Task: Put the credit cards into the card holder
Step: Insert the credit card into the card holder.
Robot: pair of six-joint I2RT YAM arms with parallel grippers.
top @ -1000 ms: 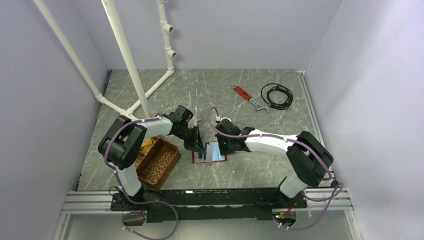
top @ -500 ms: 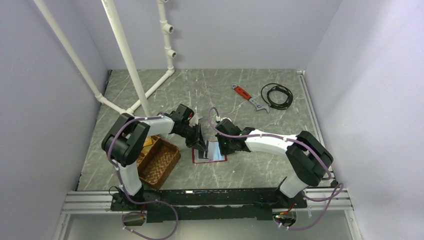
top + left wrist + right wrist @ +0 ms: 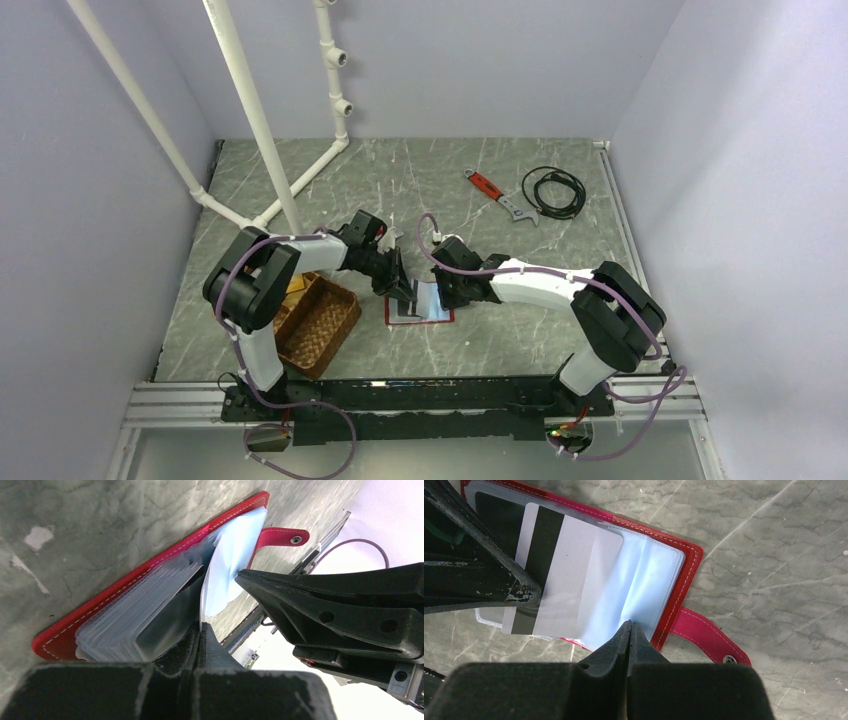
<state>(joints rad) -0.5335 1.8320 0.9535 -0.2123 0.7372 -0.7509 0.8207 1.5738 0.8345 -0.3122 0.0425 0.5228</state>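
The red stitched card holder (image 3: 686,570) lies open on the near half of the surface (image 3: 774,555), its clear plastic sleeves fanned, one overlapping the end of a white card (image 3: 574,565) with a black stripe. The left claw (image 3: 201,630) is closed on that card's edge, and the right claw (image 3: 629,627) is pinched shut on a sleeve's rim. The surface is grey with pale marble-like veins, boxed in by plain lilac walls (image 3: 450,60), with a woven wicker tray (image 3: 318,325) at its left.
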